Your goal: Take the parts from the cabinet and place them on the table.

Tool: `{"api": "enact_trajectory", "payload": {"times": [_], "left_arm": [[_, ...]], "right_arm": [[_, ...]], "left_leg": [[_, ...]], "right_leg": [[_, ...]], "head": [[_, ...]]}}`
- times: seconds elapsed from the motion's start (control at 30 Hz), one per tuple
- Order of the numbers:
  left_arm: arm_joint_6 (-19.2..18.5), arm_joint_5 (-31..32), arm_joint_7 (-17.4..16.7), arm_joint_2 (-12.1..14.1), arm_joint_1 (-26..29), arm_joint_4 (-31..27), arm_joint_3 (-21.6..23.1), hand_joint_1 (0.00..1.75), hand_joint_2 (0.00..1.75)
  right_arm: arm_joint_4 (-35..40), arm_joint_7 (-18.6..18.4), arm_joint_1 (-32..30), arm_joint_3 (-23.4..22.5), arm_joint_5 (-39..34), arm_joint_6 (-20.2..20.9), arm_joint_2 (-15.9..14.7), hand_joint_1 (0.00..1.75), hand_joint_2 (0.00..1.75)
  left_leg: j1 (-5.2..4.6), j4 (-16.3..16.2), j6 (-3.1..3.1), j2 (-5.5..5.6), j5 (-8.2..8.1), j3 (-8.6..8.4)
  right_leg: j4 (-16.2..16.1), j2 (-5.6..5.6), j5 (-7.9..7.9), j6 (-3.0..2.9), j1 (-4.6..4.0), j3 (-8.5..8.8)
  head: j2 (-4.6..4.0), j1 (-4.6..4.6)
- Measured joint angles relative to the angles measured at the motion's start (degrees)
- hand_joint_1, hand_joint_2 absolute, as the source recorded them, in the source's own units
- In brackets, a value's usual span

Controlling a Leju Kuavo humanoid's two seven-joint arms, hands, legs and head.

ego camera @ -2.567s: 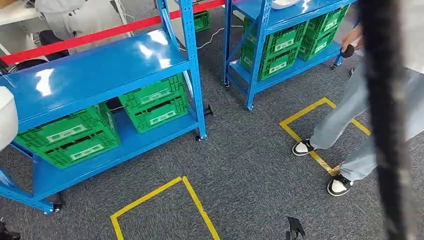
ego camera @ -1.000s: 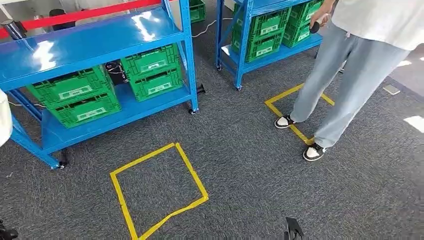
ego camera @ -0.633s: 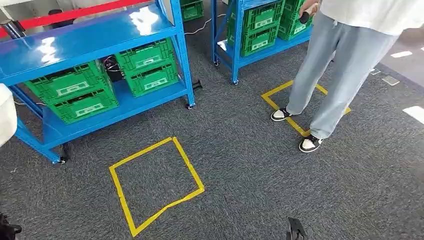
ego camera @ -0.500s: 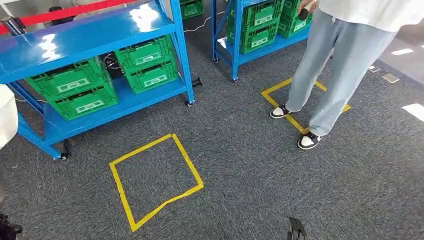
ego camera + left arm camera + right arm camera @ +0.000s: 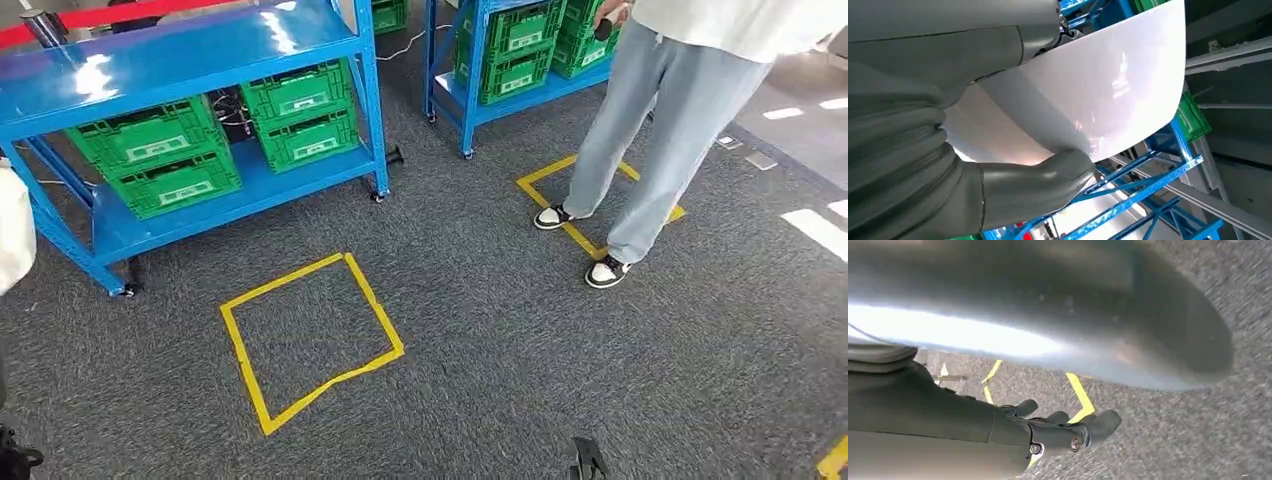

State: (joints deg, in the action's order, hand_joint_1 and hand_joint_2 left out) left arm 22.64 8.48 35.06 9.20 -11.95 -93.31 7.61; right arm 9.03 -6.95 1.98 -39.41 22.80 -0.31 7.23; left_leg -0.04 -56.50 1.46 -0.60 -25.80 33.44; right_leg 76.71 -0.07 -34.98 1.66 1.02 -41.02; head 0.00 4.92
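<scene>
My left hand (image 5: 948, 165) grips a large white curved part (image 5: 1098, 90), its thumb (image 5: 1048, 175) pressed against the part's smooth side. The same white part (image 5: 12, 240) pokes in at the left edge of the head view. My right hand (image 5: 1063, 427) hangs over the grey carpet with its dark fingers apart and nothing in them. The blue cabinet (image 5: 180, 70) stands at the upper left, with green crates (image 5: 160, 160) on its lower shelf.
A second blue cabinet (image 5: 470, 90) with green crates stands further back. A person (image 5: 660, 110) in light trousers stands on a yellow tape square (image 5: 560, 190). Another yellow tape square (image 5: 310, 340) marks the carpet in front of me.
The whole view has shifted: the camera has pulled back and turned from the cabinet, showing more carpet. The person now stands with both legs in view at the right. The white part stays in my left hand.
</scene>
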Motion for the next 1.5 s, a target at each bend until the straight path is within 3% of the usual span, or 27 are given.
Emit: {"api": "enact_trajectory", "payload": {"times": [0.07, 0.1, 0.13, 0.17, 0.3, 0.37, 0.43, 0.47, 0.5, 0.57, 0.6, 0.67, 0.7, 0.8, 0.87, 0.93, 1.0, 1.07, 1.1, 1.13, 1.17, 1.2, 1.3, 1.33, 1.4, 1.47, 1.5], "left_arm": [[0.0, 0.0, 0.0, 0.0, 0.0, 0.0, 0.0, 1.75, 1.75], [0.0, 0.0, 0.0, 0.0, 0.1, -0.1, 0.0, 1.75, 1.75], [0.0, 0.0, 0.0, 0.0, 0.1, -0.5, 0.0, 1.75, 1.75], [0.0, 0.0, -0.1, 0.0, 0.0, -0.8, 0.0, 1.75, 1.75], [0.0, 0.0, -0.3, 0.0, -0.1, -0.8, 0.1, 1.75, 1.75], [0.0, -0.1, -0.5, 0.1, -0.2, -0.8, 0.1, 1.75, 1.75], [0.0, -0.3, -0.8, 0.2, -0.2, -0.8, 0.1, 1.75, 1.75], [0.0, -0.2, -0.7, 0.2, -0.2, -0.8, 0.1, 1.75, 1.75], [0.3, 0.3, -0.5, 0.2, -0.1, -0.8, 0.1, 1.75, 1.75], [1.0, 1.2, 0.0, 0.2, -0.1, -0.8, 0.1, 1.75, 1.75], [1.4, 1.3, 0.2, 0.2, -0.1, -0.8, 0.1, 1.75, 1.75], [1.9, 1.7, 0.5, 0.3, -0.2, -1.3, 0.1, 1.75, 1.75], [2.1, 1.8, 0.8, 0.4, -0.4, -1.4, 0.0, 1.75, 1.75], [2.3, 1.8, 1.1, 0.4, -0.1, -1.3, 0.0, 1.75, 1.75], [2.5, 1.7, 1.5, 0.4, -0.2, -1.1, 0.0, 1.75, 1.75], [2.6, 1.6, 1.8, 0.4, -0.1, -0.8, 0.0, 1.75, 1.75], [2.7, 1.5, 2.1, 0.4, -0.1, -0.5, 0.0, 1.75, 1.75], [2.8, 1.3, 2.2, 0.4, -0.1, -0.2, 0.0, 1.75, 1.75], [2.8, 1.3, 2.3, 0.4, -0.2, 0.0, 0.0, 1.75, 1.75], [2.9, 1.2, 2.3, 0.4, -0.2, 0.0, 0.0, 1.75, 1.75], [3.0, 1.2, 2.3, 0.5, -0.3, 0.1, 0.0, 1.75, 1.75], [3.0, 1.2, 2.3, 0.5, -0.4, 0.2, 0.1, 1.75, 1.75], [3.1, 1.2, 2.3, 0.3, -0.8, 0.3, 0.2, 1.75, 1.75], [3.1, 1.2, 2.3, 0.3, -1.0, 0.3, 0.2, 1.75, 1.75], [3.1, 1.2, 2.3, 0.3, -1.4, 0.5, 0.3, 1.75, 1.75], [3.1, 1.3, 2.3, 0.3, -1.2, 0.9, 0.5, 1.75, 1.75], [3.1, 1.3, 2.2, 0.3, -1.2, 1.0, 0.6, 1.75, 1.75]], "right_arm": [[0.0, -0.2, 0.1, 0.0, -0.2, 0.0, 0.0, 0.00, 0.00], [0.0, -0.2, 0.2, 0.0, -0.2, 0.0, 0.0, 0.00, 0.00], [0.2, -0.2, 0.4, 0.0, -0.2, 0.0, 0.0, 0.00, 0.00], [0.2, -0.1, 0.5, 0.0, -0.2, 0.0, 0.0, 0.00, 0.00], [0.2, -0.4, 0.4, -0.1, -0.2, 0.0, 0.1, 0.00, 0.00], [0.2, -0.4, 0.5, -0.1, -0.2, 0.0, 0.1, 0.00, 0.00], [0.2, -0.4, 0.5, -0.1, -0.2, 0.0, 0.1, 0.00, 0.00], [0.2, -0.4, 0.4, -0.1, -0.2, 0.0, 0.1, 0.00, 0.00], [0.2, -0.4, 0.4, -0.1, -0.2, 0.0, 0.1, 0.00, 0.00], [0.2, -0.4, 0.4, -0.1, -0.2, 0.1, 0.1, 0.00, 0.00], [0.2, -0.4, 0.4, -0.1, -0.2, 0.1, 0.1, 0.00, 0.00], [0.2, -0.4, 0.4, -0.1, -0.2, 0.2, 0.3, 0.00, 0.00], [0.2, -0.4, 0.4, -0.1, -0.2, 0.2, 0.3, 0.00, 0.00], [0.2, -0.4, 0.2, -0.1, -0.2, 0.2, 0.3, 0.00, 0.00], [0.2, -0.4, 0.1, -0.2, -0.3, 0.3, 0.4, 0.00, 0.00], [0.2, -0.4, 0.1, -0.2, -0.5, 0.3, 0.4, 0.00, 0.00], [0.2, -0.4, 0.0, -0.3, -0.5, 0.3, 0.3, 0.00, 0.00], [0.2, -0.4, 0.0, -0.6, -0.6, 0.3, 0.3, 0.00, 0.00], [0.2, -0.4, 0.0, -0.7, -0.6, 0.3, 0.3, 0.00, 0.00], [0.2, -0.4, 0.1, -0.8, -0.6, 0.3, 0.3, 0.00, 0.00], [0.2, -0.4, 0.3, -0.9, -0.7, 0.3, 0.3, 0.00, 0.00], [0.2, -0.3, 0.2, -1.0, -0.7, 0.3, 0.3, 0.00, 0.00], [0.2, -0.4, -0.1, -1.3, -0.9, 0.3, 0.3, 0.00, 0.00], [0.2, -0.4, -0.1, -1.3, -0.9, 0.3, 0.4, 0.00, 0.00], [0.2, -0.4, 0.1, -1.4, -1.1, 0.3, 0.4, 0.00, 0.00], [0.2, -0.4, 0.1, -1.5, -1.1, 0.3, 0.4, 0.00, 0.00], [0.2, -0.4, 0.0, -1.5, -1.1, 0.3, 0.4, 0.00, 0.00]], "left_leg": [[0.16, -1.0, -0.37, 0.01, 0.97, 2.17], [0.20, -1.6, -0.65, 0.05, 1.39, 3.18], [0.12, -2.2, -1.00, 0.07, 1.67, 3.93], [-0.07, -2.8, -1.31, 0.08, 1.89, 4.54], [0.22, -2.3, -2.66, 0.07, 3.89, 5.06], [0.32, -5.9, -3.31, 0.35, -2.44, 6.29], [0.53, -14.3, -3.86, 0.34, -8.83, 7.79], [0.53, -17.9, -4.00, 0.35, -9.41, 8.07], [0.53, -19.9, -4.02, 0.36, -7.62, 7.80], [0.52, -17.9, -3.67, 0.38, -2.12, 4.80], [0.46, -13.8, -3.23, 0.39, -1.21, 1.51], [-0.26, -1.4, -2.03, 0.36, -5.66, -8.06], [-0.26, 1.5, -1.96, 0.32, -7.23, -8.85], [-0.32, 1.4, -0.94, 0.29, -5.96, -8.04], [-0.13, 1.3, 0.05, -0.29, -5.00, -7.01], [-0.30, 1.0, 0.26, -0.79, -4.20, -5.64], [-0.36, 0.4, 0.14, -1.44, -3.66, -4.31], [-0.28, -0.5, -0.04, -2.31, -3.47, -3.48], [-0.23, -1.0, -0.16, -2.70, -3.50, -3.06], [-0.30, -1.7, -0.44, -3.16, -3.67, -2.77], [-0.78, -2.1, -0.86, -3.58, -3.84, -2.27], [-0.76, -2.2, -1.12, -3.76, -3.76, -2.17], [-0.73, -1.9, -2.01, -4.85, -3.45, -2.22], [-0.43, -2.5, -2.61, -3.11, -4.07, -1.92], [-0.19, -8.6, -3.19, -0.13, -8.34, 0.55], [0.02, -17.5, -3.47, 0.25, -12.31, 4.42], [0.08, -19.6, -3.48, 0.28, -12.59, 5.31]], "right_leg": [[-5.2, -0.02, 4.55, 0.02, 0.09, 4.71], [-10.1, -0.02, 5.25, -0.06, 0.12, 8.42], [-15.0, 0.01, 3.42, -0.22, 0.12, 12.22], [-19.1, 0.10, 1.70, -0.67, -0.23, 14.24], [-18.7, -0.21, 3.76, -2.64, -0.01, 11.97], [-18.6, -0.43, 5.22, -3.28, -0.03, 10.35], [-18.6, -0.46, 6.57, -3.37, -0.09, 8.41], [-18.6, -0.46, 7.29, -3.29, -0.10, 7.44], [-18.6, -0.54, 8.01, -3.20, -0.11, 6.66], [-18.5, -0.65, 9.47, -2.96, -0.16, 4.83], [-18.5, -0.64, 10.16, -2.80, -0.18, 4.07], [-18.3, -0.55, 11.03, -2.27, -0.39, 3.68], [-18.3, -0.68, 11.51, -1.88, -0.32, 3.63], [-18.7, -0.52, 12.89, -0.59, -0.08, 3.33], [-14.7, -0.24, 8.76, -0.16, 0.15, 1.61], [-5.3, -0.07, 3.31, 0.33, 0.15, -1.93], [-0.4, -0.03, 1.46, 0.54, 0.14, -2.99], [-6.4, -0.24, 4.11, 0.50, 0.16, 1.82], [-12.0, -0.88, 6.00, 0.38, 0.16, 5.54], [-16.6, -2.46, 6.23, 0.06, 0.03, 8.20], [-17.1, -2.96, 5.66, -0.77, -0.58, 8.10], [-17.1, -2.14, 6.04, -1.48, -0.37, 7.80], [-17.6, -0.95, 6.78, -2.57, -0.40, 7.33], [-17.8, -0.77, 7.10, -2.95, -0.14, 7.32], [-17.8, -0.10, 7.46, -3.44, -0.01, 6.92], [-17.7, 0.85, 7.83, -3.38, -0.03, 6.38], [-17.7, 1.41, 8.06, -3.31, -0.03, 6.10]], "head": [[0.00, -0.02], [0.00, 0.02], [0.00, 0.04], [0.00, 0.09], [0.00, 0.09], [0.00, -0.20], [0.00, -0.37], [0.00, -0.37], [0.00, -0.39], [0.00, -0.39], [0.00, -0.39], [0.00, -0.41], [0.00, -0.48], [0.00, -0.50], [0.00, -0.26], [0.00, -0.26], [0.00, -0.26], [0.00, -0.24], [0.00, -0.24], [0.00, -0.22], [0.00, -0.28], [0.00, -0.29], [0.00, -0.24], [0.00, -0.31], [0.00, -0.42], [0.00, -0.42], [0.00, -0.39]]}}
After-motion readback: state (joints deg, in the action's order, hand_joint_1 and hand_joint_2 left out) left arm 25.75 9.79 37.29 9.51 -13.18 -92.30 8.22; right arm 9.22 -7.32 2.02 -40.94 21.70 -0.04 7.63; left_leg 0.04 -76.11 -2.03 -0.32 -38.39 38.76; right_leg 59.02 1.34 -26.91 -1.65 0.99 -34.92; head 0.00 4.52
